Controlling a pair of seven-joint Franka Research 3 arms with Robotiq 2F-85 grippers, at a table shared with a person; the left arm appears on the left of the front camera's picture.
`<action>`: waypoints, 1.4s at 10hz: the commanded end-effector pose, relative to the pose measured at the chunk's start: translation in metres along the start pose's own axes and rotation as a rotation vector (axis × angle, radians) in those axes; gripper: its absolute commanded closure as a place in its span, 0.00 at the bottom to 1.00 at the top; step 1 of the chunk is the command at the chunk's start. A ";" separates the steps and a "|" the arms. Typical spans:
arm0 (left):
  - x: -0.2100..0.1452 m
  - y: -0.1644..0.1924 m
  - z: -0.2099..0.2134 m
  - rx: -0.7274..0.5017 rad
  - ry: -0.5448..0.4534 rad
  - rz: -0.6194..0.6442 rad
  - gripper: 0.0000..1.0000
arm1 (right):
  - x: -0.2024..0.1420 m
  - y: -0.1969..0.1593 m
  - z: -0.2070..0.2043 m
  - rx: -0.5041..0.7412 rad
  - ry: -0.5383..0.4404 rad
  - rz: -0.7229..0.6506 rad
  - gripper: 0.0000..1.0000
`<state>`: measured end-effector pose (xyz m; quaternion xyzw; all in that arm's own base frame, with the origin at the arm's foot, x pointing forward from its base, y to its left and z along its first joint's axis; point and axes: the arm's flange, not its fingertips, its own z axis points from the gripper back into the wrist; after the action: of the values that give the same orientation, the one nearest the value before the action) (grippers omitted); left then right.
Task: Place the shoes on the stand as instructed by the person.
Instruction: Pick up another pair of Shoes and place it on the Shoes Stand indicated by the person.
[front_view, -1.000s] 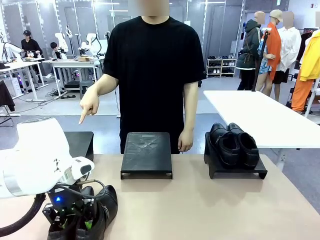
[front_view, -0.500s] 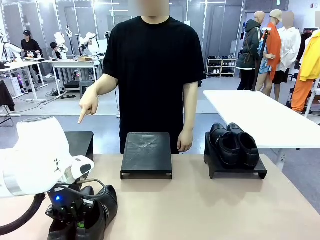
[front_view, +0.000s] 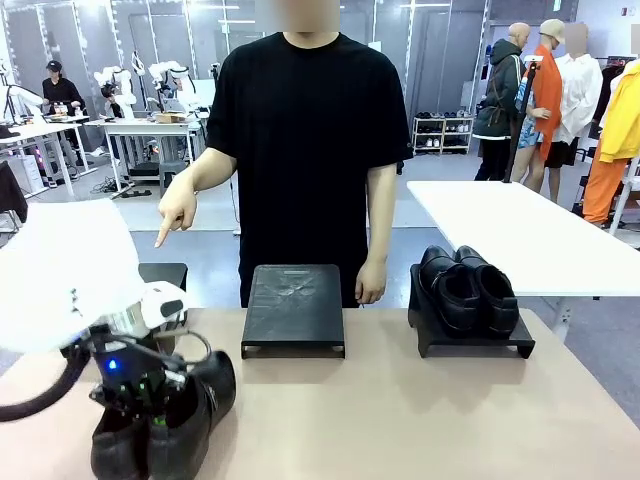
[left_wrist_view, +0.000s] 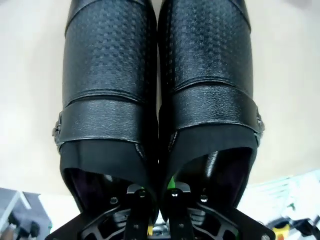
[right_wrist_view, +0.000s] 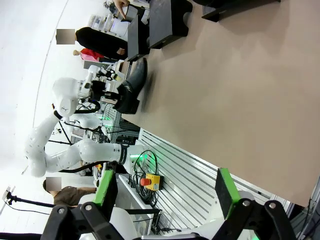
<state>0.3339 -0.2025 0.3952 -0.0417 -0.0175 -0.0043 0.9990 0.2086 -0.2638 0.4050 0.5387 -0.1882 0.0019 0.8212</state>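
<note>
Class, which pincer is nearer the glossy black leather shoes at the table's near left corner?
Left. The left pincer is shut on the glossy black leather shoes, a finger inside each; the right pincer hangs open beyond the table edge, far from them.

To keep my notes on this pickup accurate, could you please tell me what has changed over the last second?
The left gripper closed, one finger inside each shoe, pinching the near pair of shoes together by their inner walls; its arm rose and seems to start lifting them. Unchanged: the person's hand points down toward the left stand, and the other pair sits on the right stand.
</note>
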 end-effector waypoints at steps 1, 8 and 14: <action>-0.008 -0.009 0.057 0.005 -0.105 -0.019 0.96 | -0.001 0.003 0.003 0.000 0.005 0.007 0.00; -0.007 -0.008 0.079 -0.019 -0.143 -0.033 0.96 | -0.001 0.003 0.003 0.000 0.005 0.007 0.00; 0.040 0.039 0.155 0.015 -0.314 -0.011 0.93 | -0.001 0.003 0.003 0.000 0.005 0.007 0.00</action>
<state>0.3501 -0.1637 0.5205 -0.0354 -0.1432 -0.0027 0.9891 0.2085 -0.2639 0.4051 0.5387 -0.1883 0.0018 0.8212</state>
